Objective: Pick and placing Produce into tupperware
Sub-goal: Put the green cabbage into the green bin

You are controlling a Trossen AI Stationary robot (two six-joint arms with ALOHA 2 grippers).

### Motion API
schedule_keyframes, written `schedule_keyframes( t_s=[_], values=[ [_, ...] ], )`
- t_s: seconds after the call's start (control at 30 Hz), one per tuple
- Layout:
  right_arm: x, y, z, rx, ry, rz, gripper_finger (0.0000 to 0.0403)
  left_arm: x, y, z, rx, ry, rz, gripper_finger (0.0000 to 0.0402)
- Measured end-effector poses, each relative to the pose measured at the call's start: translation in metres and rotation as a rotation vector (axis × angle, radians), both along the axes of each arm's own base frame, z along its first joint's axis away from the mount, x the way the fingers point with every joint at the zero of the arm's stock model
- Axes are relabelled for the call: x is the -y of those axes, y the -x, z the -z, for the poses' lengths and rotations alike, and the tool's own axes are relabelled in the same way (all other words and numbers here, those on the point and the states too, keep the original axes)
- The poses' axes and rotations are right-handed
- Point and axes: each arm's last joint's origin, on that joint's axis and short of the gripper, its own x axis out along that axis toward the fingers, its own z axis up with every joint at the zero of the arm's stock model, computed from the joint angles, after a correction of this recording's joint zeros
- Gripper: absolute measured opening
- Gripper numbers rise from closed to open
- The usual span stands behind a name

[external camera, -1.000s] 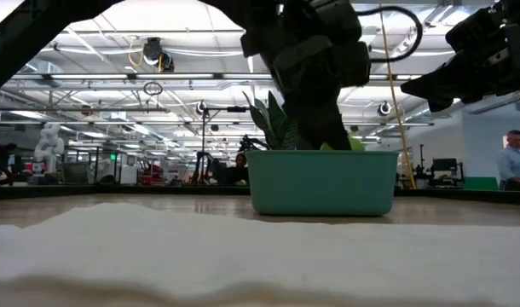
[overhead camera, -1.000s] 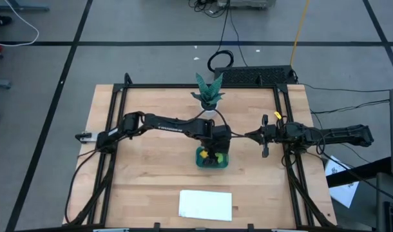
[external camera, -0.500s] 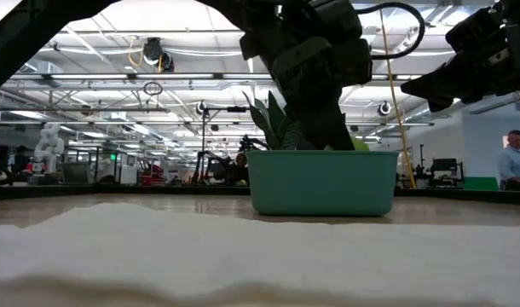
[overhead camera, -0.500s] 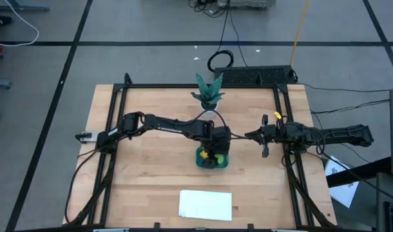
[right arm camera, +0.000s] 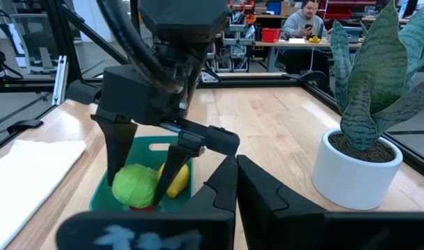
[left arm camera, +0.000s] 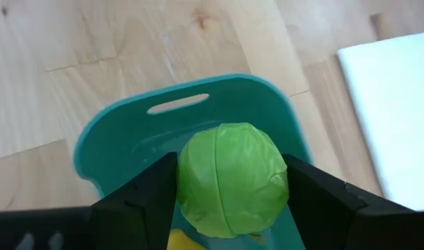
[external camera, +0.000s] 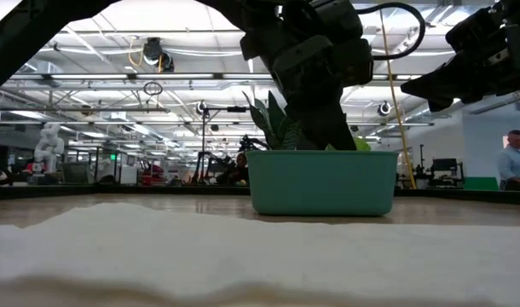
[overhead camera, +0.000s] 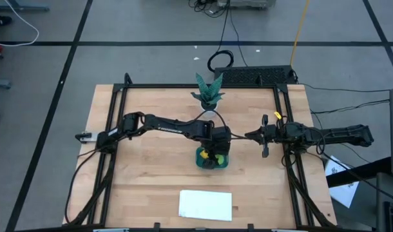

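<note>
Overhead, the left pincer (overhead camera: 214, 153) hangs inside the teal tub (overhead camera: 201, 160) near the middle of the wooden table (overhead camera: 151, 174), its two dark fingers (left arm camera: 146, 198) clamped on either side of a lime-green ball of toy produce (left arm camera: 233, 179). Seen from the left wrist, the green ball sits between the fingers just above the tub floor, with a sliver of yellow produce (left arm camera: 188, 241) lying under it; from the right wrist view the yellow piece (right arm camera: 176, 178) rests in the tub beside the green one (right arm camera: 137, 185), and a trace of red shows beneath, too small to make out. At table height the tub (external camera: 321, 182) stands upright, the left arm reaching down into it from above.

Off to one side, the right pincer (overhead camera: 249, 136) waits above the table to the right of the tub, its fingers clenched with nothing between them. A potted plant (overhead camera: 209, 93) in a white pot stands at the table's far edge behind the tub, and a flat white sheet (overhead camera: 205, 205) lies near the front edge. Beyond the table a seated person (right arm camera: 306, 17) is visible in the workshop.
</note>
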Motion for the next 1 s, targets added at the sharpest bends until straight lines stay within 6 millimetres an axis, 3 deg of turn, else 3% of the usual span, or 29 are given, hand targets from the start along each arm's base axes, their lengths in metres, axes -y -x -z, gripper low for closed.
schedule_keyframes(
  t_s=[0.13, 0.4, 0.57, 1.0],
  values=[
    [0.0, 0.0, 0.0, 0.0, 0.0, 0.0, 0.0, -0.002, 0.0, -0.001, -0.029, 0.084, -0.039, 0.0227],
    [0.0, 0.0, 0.0, 0.001, 0.0, 0.0, 0.0, -0.006, 0.001, 0.0, -0.042, 0.091, -0.06, 0.0227],
    [0.0, 0.0, 0.0, 0.0, 0.0, 0.0, 0.0, -0.006, 0.002, 0.015, -0.075, 0.078, -0.068, 0.0227],
    [0.0, 0.0, 0.0, 0.0, 0.0, 0.0, 0.0, -0.007, 0.008, 0.028, -0.08, 0.016, -0.031, 0.0227]
  ],
)
